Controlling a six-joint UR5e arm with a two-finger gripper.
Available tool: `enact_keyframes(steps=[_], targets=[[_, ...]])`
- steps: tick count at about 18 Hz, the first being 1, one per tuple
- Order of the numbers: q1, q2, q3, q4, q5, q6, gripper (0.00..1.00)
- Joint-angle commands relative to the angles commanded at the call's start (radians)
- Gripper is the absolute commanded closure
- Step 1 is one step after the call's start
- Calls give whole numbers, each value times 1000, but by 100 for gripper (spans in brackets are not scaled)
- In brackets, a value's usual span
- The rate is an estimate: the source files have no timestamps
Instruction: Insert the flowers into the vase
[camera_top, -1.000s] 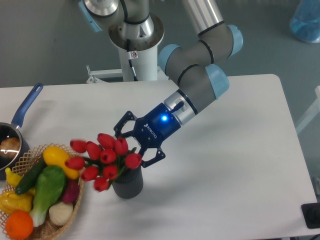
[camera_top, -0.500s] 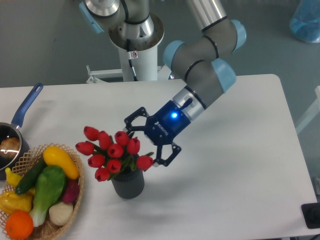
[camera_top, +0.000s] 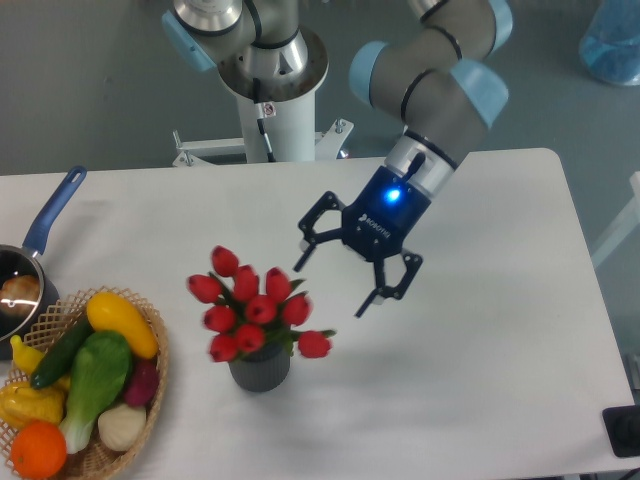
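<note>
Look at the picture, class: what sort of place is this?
Probably a robotics lab set up for a tabletop test. A robot arm's gripper hangs open over a white table, with props on it: flowers in a vase, a basket and a saucepan.

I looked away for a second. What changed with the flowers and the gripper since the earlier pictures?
The gripper let go of the flowers and pulled back to the right, open. The flowers, earlier leaning left, now stand more upright in the vase. The vase, the vegetable basket and the saucepan stayed put.
</note>
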Motion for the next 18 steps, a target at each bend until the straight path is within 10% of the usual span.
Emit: enact_keyframes(steps=[13,18], targets=[[-6,81,21,-11,390,164,0],[-29,117,5,-103,597,160,0]])
